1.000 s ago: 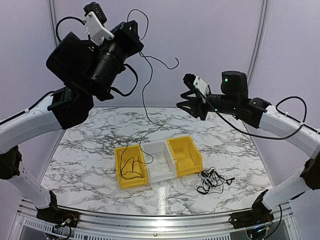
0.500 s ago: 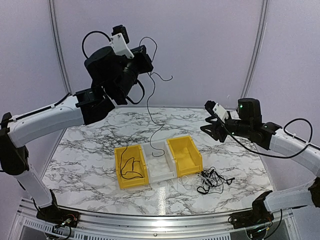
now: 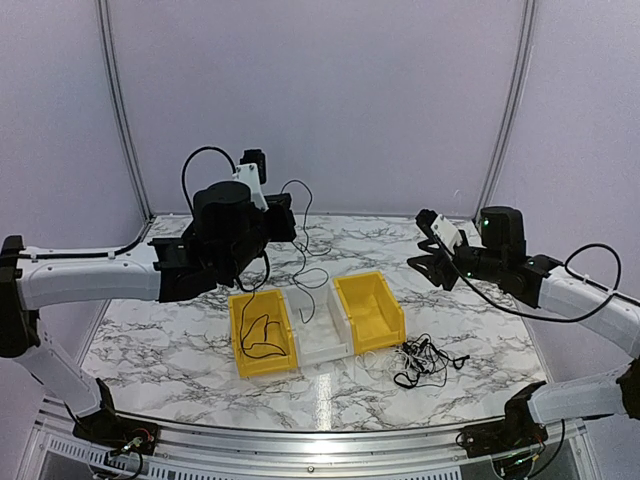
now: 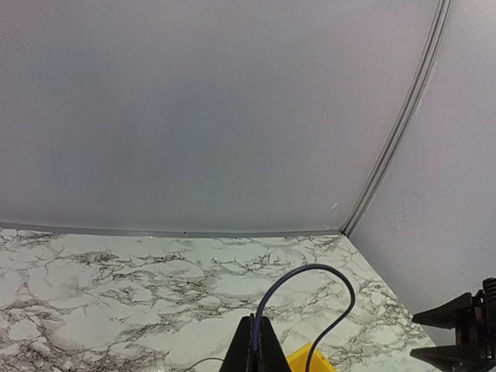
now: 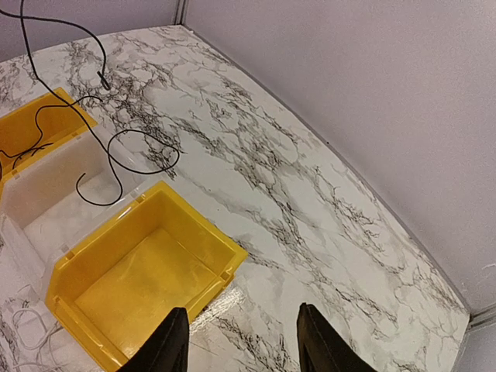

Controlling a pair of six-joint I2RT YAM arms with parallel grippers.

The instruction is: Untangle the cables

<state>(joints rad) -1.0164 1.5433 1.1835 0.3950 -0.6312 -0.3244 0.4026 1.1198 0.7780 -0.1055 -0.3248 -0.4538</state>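
My left gripper (image 3: 288, 216) hovers above the back of the bins, shut on a thin black cable (image 3: 300, 262). In the left wrist view the cable (image 4: 310, 266) arcs out from between the closed fingertips of that gripper (image 4: 258, 324). The cable hangs down and its loose end curls over the white bin (image 5: 46, 194). Another black cable (image 3: 258, 333) lies in the left yellow bin (image 3: 240, 360). A tangle of cables (image 3: 425, 362) rests on the table by the right yellow bin (image 3: 372, 330). My right gripper (image 3: 424, 263) (image 5: 242, 341) is open and empty, above the marble behind that bin.
Three bins stand side by side mid-table: yellow, white (image 3: 335, 345), yellow (image 5: 101, 263). Pale thin wires (image 5: 23, 325) lie in front of them. The booth's back wall (image 3: 320, 100) and right wall (image 3: 590, 150) close off the table.
My left arm has come down from high above, lowering the held cable toward the white bin. My right arm has swung right and lower, away from the cable.
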